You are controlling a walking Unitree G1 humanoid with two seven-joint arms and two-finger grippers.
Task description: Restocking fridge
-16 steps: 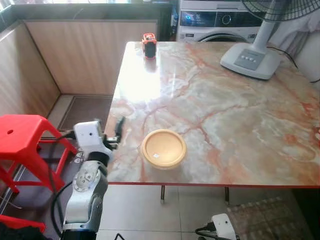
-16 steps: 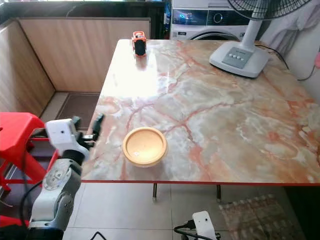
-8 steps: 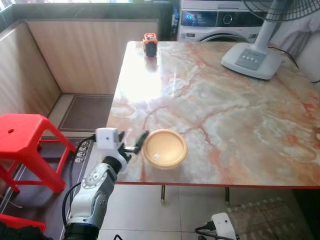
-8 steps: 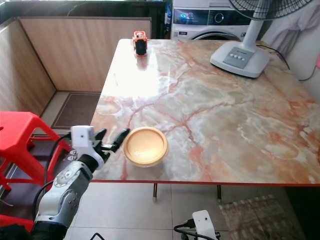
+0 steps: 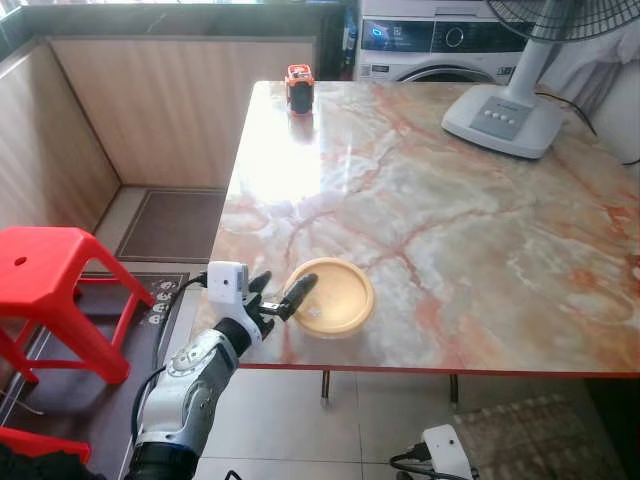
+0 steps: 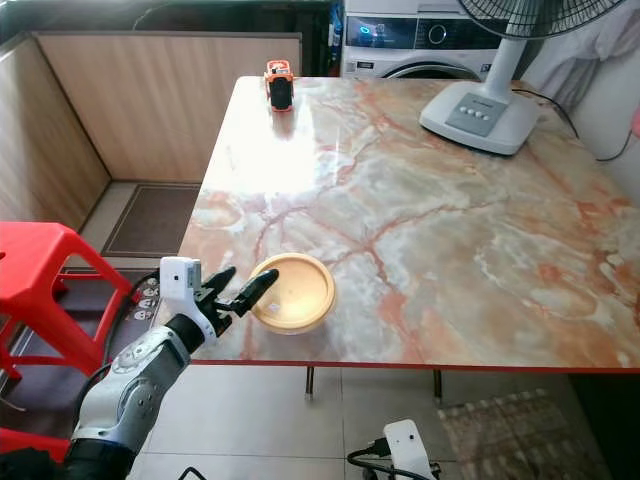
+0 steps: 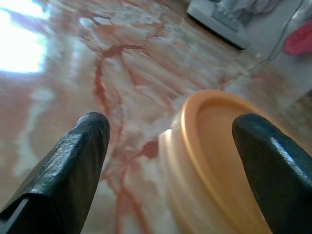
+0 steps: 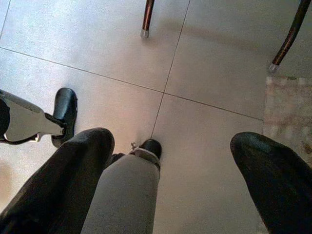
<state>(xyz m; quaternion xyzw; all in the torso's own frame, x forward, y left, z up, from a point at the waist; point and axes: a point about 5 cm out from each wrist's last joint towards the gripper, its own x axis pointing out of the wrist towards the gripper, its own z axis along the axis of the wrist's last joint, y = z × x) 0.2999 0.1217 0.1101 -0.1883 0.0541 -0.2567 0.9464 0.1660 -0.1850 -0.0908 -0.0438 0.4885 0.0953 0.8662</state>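
A round yellow-orange lidded container (image 5: 332,295) sits on the marble table (image 5: 470,240), close to its front left edge. My left gripper (image 5: 285,285) is open at the container's left side. One finger reaches over the lid's rim and the other stays to the left over bare marble. In the left wrist view the container (image 7: 219,146) lies between the spread black fingers (image 7: 73,165), nearer the far one, with no visible contact. My right gripper (image 8: 170,141) hangs open over the tiled floor.
A white fan base (image 5: 500,118) stands at the table's far right, and a small orange-and-black object (image 5: 298,88) at its far left. A red stool (image 5: 50,275) stands on the floor to the left. A washing machine (image 5: 430,45) is behind the table.
My left gripper has moved right, from beside the table's left edge onto the table, up to the container's left rim. The container has not moved.
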